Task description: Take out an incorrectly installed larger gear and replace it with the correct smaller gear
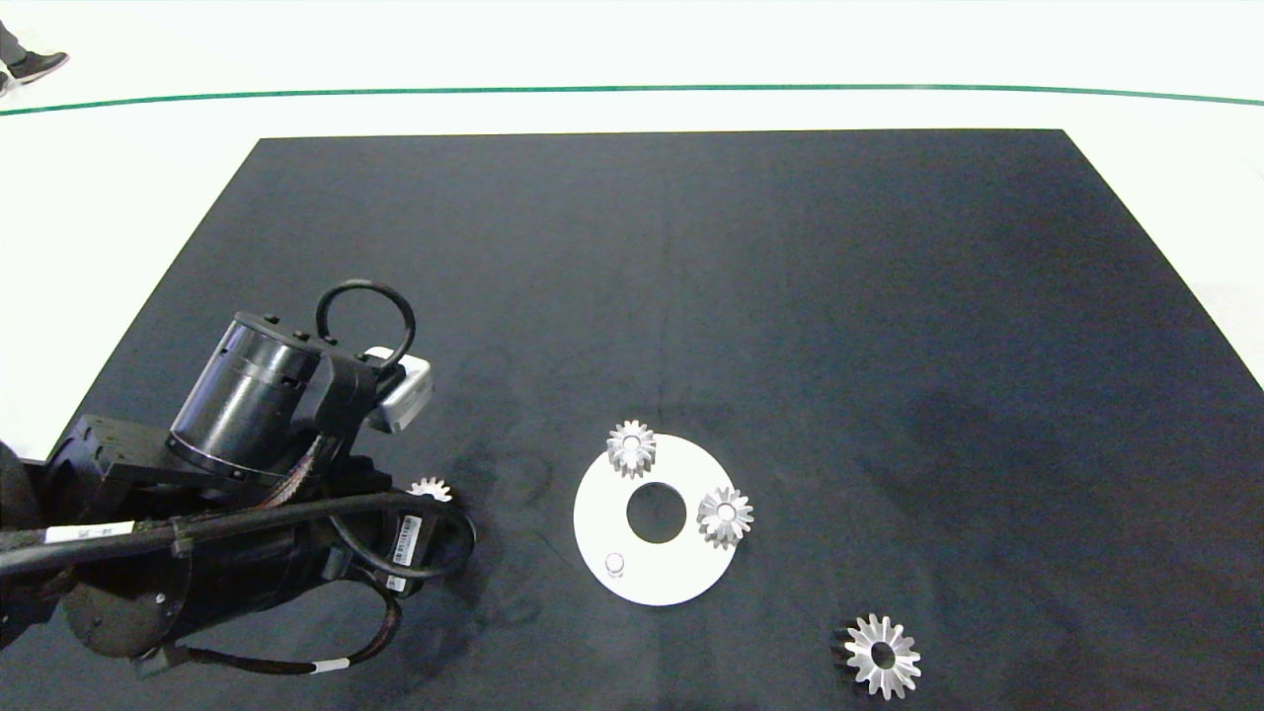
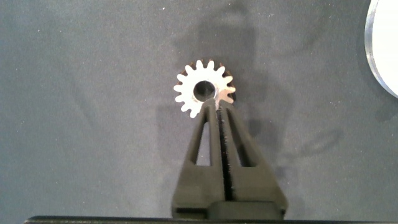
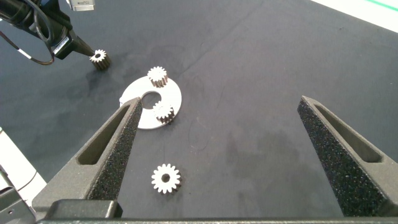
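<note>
The left hand [image 2: 219,107], just above the small silver short-toothed smaller gear [image 2: 203,89], should grip it and lift straight before carrying toward the white round plate's [image 1: 691,583] bare peg [image 1: 615,563] at the lower left.

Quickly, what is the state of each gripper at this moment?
Left gripper: shut just above the small gear, which lies on the dark mat.
Right gripper: open, holding nothing, above the mat.
</note>
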`<action>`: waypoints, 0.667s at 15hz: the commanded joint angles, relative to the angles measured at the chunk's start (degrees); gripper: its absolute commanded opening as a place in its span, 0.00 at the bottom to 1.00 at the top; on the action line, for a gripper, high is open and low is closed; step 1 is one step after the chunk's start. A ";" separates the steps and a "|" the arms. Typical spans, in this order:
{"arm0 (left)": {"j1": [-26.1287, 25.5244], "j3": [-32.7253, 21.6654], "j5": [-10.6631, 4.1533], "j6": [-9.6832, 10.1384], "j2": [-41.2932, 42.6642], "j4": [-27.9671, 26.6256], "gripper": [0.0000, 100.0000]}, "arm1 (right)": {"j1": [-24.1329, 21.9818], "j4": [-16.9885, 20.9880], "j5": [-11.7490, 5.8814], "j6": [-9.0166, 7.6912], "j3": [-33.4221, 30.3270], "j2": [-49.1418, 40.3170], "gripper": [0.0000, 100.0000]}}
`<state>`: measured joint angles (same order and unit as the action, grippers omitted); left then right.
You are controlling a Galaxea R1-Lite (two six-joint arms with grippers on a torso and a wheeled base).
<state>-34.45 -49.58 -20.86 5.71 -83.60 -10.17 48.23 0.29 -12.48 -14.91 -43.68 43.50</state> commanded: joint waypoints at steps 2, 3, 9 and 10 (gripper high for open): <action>0.00 0.18 -0.06 0.10 0.02 0.76 1.00 | 0.03 0.06 0.00 -0.12 0.09 0.19 1.00; 0.00 0.18 -0.06 0.18 0.02 1.11 1.00 | 0.03 0.06 0.00 -0.12 0.09 0.19 1.00; -1.15 0.27 -0.15 1.59 -2.44 3.66 1.00 | 0.03 0.06 0.00 -0.12 0.09 0.19 1.00; -1.15 0.36 -0.15 1.59 -3.23 4.54 1.00 | 0.03 0.06 0.00 -0.12 0.17 0.19 1.00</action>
<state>-35.52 -49.34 -20.86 7.27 -85.38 -5.71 48.24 0.35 -12.42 -14.91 -43.52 43.54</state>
